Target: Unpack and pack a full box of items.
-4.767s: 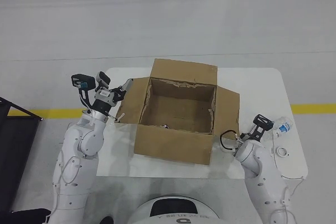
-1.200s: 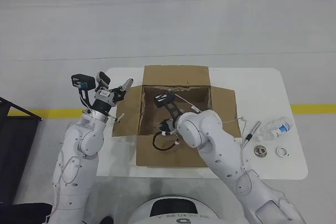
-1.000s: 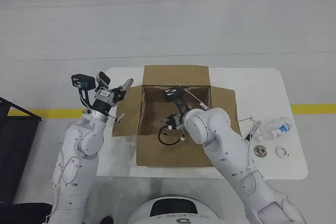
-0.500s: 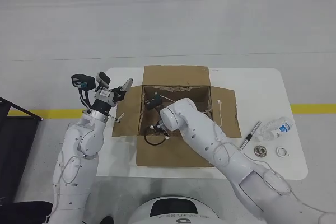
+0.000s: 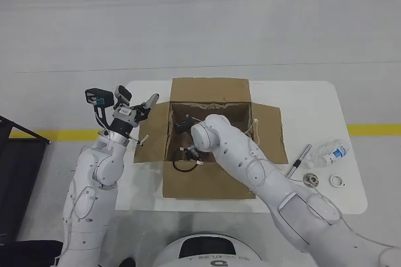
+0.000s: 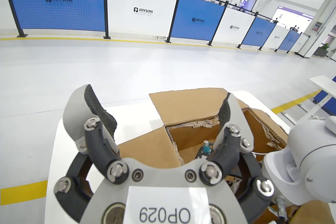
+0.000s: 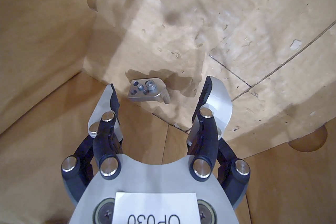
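An open cardboard box [image 5: 210, 177] stands mid-table with its flaps spread. My right arm [image 5: 217, 137] bends down into it on the box's left side. In the right wrist view, my right gripper [image 7: 159, 86] is open just above the box floor. A small grey metal bracket [image 7: 147, 91] with several holes lies between its fingertips, close to a corner. My left gripper [image 5: 139, 99] is open and empty, held in the air beside the box's left flap [image 5: 150, 137]. In the left wrist view, the left gripper [image 6: 158, 93] points out over the floor toward the barriers.
On the white table [image 5: 321, 100], right of the box, lie a clear water bottle [image 5: 329, 152], a thin metal rod [image 5: 299, 160], a round metal part [image 5: 311, 179] and a white ring [image 5: 336, 179]. A black rack [image 5: 0, 173] stands off the table's left side.
My right arm has come from the table's right side into the box and, in the last second, moved toward the box's left side. The box has shifted slightly. The left arm is unchanged.
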Controlling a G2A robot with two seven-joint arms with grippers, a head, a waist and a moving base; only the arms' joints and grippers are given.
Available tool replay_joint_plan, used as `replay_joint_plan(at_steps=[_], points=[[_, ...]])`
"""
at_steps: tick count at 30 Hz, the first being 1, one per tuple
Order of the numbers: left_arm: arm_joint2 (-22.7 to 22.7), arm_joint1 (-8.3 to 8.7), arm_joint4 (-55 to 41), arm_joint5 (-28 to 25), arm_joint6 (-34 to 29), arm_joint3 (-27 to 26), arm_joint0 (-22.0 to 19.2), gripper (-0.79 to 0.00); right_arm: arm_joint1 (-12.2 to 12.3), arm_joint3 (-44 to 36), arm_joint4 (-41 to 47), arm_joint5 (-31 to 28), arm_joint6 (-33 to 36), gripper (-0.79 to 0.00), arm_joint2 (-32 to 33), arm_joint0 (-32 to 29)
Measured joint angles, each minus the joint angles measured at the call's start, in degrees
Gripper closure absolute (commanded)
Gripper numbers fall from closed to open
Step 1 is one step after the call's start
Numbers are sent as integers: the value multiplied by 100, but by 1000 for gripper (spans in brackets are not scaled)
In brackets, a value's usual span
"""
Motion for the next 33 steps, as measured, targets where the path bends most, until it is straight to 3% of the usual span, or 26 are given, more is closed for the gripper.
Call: replay_joint_plan(at_steps=[4,6,8,10,11,17,22,29,33], points=[[0,0,0,0,0,0,0,-785,-84,315,34,30,17,-529,-115,97],[0,0,0,0,0,0,0,-785,-135,454,20,77,-4,-382,-189,149],[0,0,0,0,0,0,0,-785,-177,552,26,99,-19,-286,-240,188],[0,0,0,0,0,0,0,-785,-219,659,34,108,-37,-43,-285,230],[0,0,0,0,0,0,0,-785,-234,703,37,114,-50,0,-299,246],[0,0,0,0,0,0,0,-785,-281,864,-30,299,-257,0,-274,337],[0,0,0,0,0,0,0,-785,-131,332,-312,625,-504,0,27,253],[0,0,0,0,0,0,0,-785,391,-1884,-1444,1107,-560,0,846,-827],[0,0,0,0,0,0,0,-785,641,-3188,-2053,989,-471,0,1329,-1656]])
